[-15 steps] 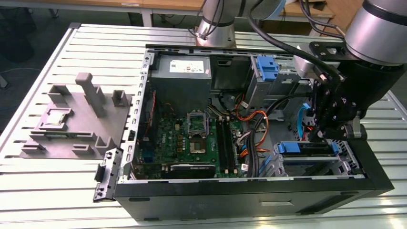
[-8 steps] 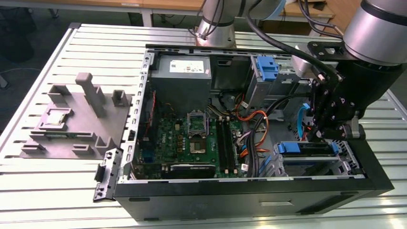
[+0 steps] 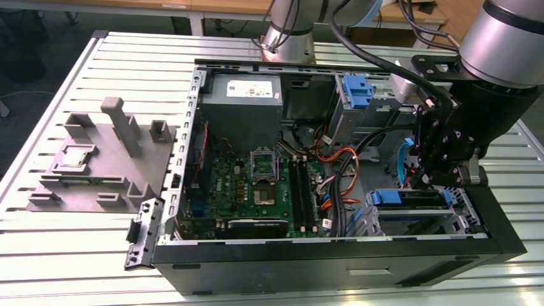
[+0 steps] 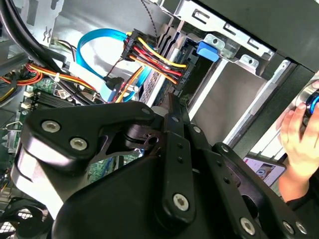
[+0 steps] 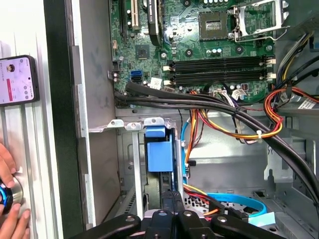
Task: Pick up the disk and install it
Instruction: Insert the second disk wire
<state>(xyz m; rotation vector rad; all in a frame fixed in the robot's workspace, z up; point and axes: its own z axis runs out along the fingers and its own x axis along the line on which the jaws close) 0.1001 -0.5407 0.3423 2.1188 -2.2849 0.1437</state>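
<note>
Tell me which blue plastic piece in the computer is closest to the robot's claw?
The blue bracket in the drive bay at the exterior view's right, directly below the gripper. The other blue latch sits farther back, beside the power supply.

A pale slatted metal table (image 3: pixel 102 255) spans the scene under bright, even light. Beyond its far edge lie dark floor (image 3: pixel 51 38) and a wooden desk (image 3: pixel 213 7) on white legs.

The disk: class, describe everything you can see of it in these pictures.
The disk sits in the metal bay at the case's front corner, on the exterior view's right. It looks flat and dark, framed by a blue plastic bracket that shows from its end in the first wrist view. The gripper is directly over it; whether they touch is hidden.
</note>
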